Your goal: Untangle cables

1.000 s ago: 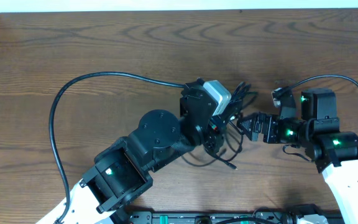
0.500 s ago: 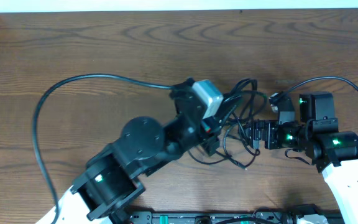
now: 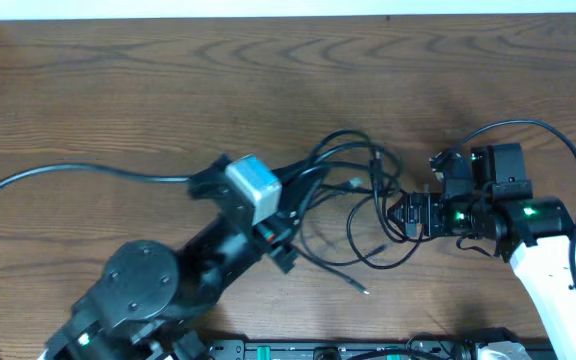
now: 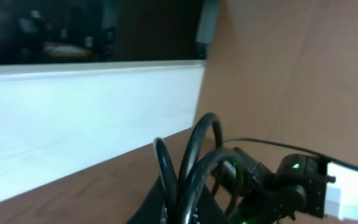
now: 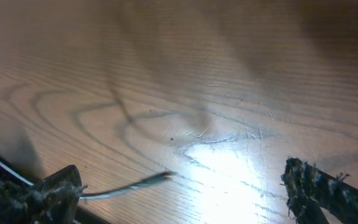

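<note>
The cables are thin glossy black cords spread in loose loops at the table's middle, between my two grippers. My left gripper is shut on a few strands at the left end of the loops; in the left wrist view the cables rise in arcs from the jaws. My right gripper sits at the right end of the loops. In the right wrist view its fingers are wide apart, with one thin cable end sticking out beside the left finger.
The wooden table stretches out behind and to the left. The left arm's thick black cable runs off to the left edge. The right arm's thick cable arcs above its wrist. A white wall edge lies beyond the table.
My left gripper has moved left and up with strands in it. The tight bundle has been drawn out into wider loose loops. The right gripper has barely moved.
</note>
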